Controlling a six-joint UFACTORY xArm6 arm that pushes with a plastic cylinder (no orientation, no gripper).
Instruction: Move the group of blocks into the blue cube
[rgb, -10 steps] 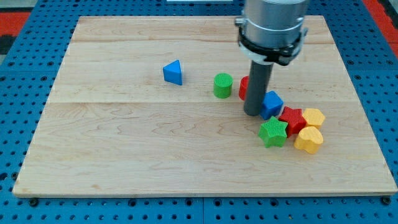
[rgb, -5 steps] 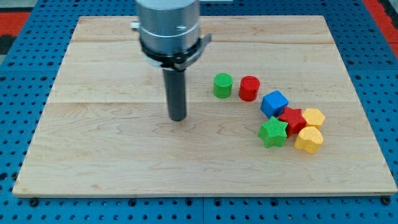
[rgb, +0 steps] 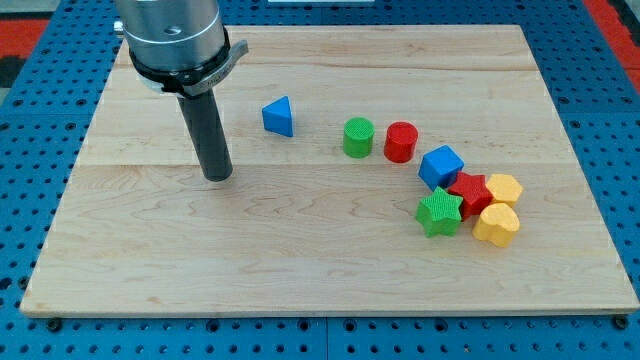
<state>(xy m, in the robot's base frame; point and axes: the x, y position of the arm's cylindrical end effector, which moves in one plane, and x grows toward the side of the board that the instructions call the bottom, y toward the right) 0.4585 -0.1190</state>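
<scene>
The blue cube (rgb: 440, 166) sits at the view's right, touching a red star-like block (rgb: 470, 192). A green star (rgb: 439, 212), a yellow hexagon-like block (rgb: 505, 188) and a yellow heart-like block (rgb: 496, 225) cluster around it. A red cylinder (rgb: 401, 141) and a green cylinder (rgb: 358, 137) stand to the upper left of the cube. A blue triangle (rgb: 280, 116) lies further left. My tip (rgb: 217, 176) rests on the board at the view's left, left of and below the blue triangle, touching no block.
The wooden board (rgb: 320, 260) lies on a blue pegboard surface (rgb: 20, 200). The arm's grey body (rgb: 170, 35) hangs over the board's top left.
My tip has swept from beside the blue cube to the view's left, past the blue triangle. The blue cube has shifted slightly to the right; the other blocks have not moved.
</scene>
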